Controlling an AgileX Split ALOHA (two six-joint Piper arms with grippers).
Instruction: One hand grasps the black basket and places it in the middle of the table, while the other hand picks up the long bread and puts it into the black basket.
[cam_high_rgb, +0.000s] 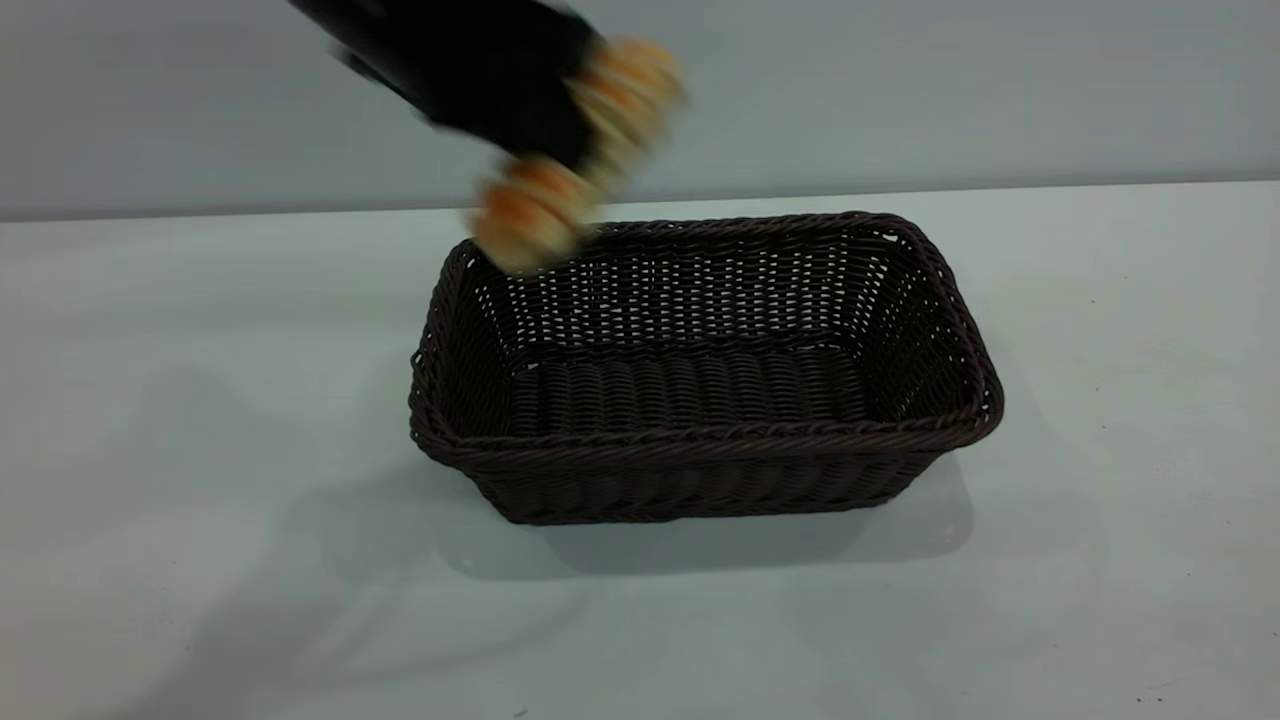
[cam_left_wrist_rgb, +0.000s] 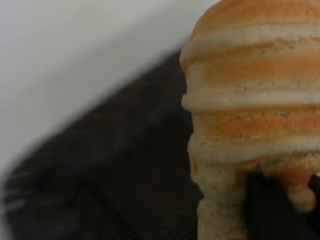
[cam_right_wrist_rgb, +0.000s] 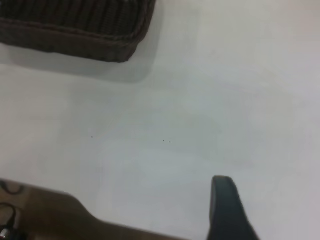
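Left gripper (cam_high_rgb: 585, 135), fingers clamped around the middle of the golden-orange ridged long bread (cam_high_rgb: 575, 150), is holding it above the far-left corner of the dark woven rectangular basket (cam_high_rgb: 700, 440) sitting mid-surface (cam_high_rgb: 200, 400). Loaf looks light, soft, squashable; mid-body grip suits. Right gripper (cam_right_wrist_rgb: 227, 210) is parked away; its fingers' state is unclear.

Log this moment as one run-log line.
left gripper: holds long bread above far-left rim | black basket: empty, mid-table | right gripper: parked aside, off basket
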